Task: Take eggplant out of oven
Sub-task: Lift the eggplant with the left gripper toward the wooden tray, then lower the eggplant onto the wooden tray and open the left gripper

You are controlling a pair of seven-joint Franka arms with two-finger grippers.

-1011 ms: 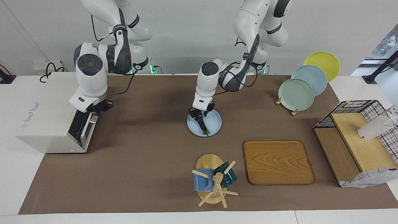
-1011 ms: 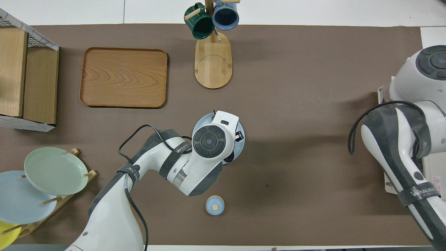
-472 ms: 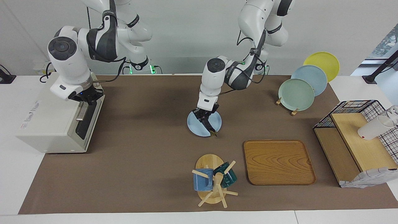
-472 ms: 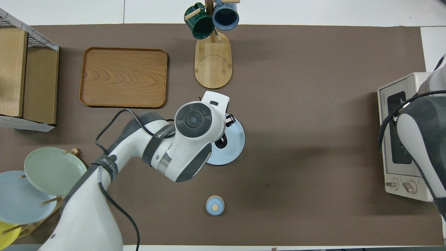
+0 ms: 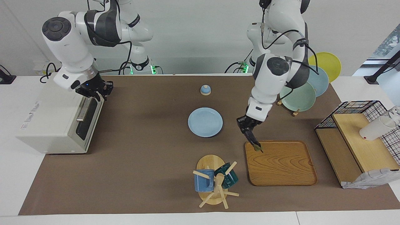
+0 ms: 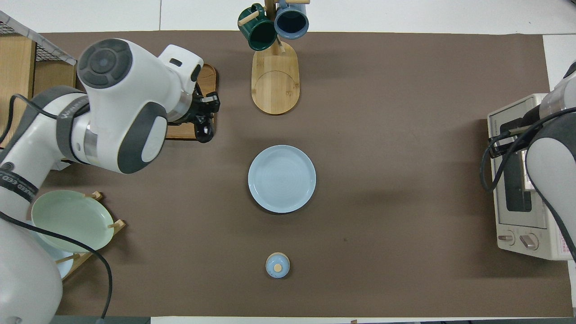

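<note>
eggplant (image 5: 252, 139) hangs from the left gripper (image 5: 249, 129), which is pinched tight on its thick end. its long body points down and slants, thin stem tip lowest, just over the wooden tray (image 5: 281, 168) at the edge closest to the robots. the next move looks like a carry further in over the tray. the oven (image 5: 50, 125) door is closed. the right gripper (image 5: 93, 90) waits over the oven; i cannot tell if it is open.
</note>
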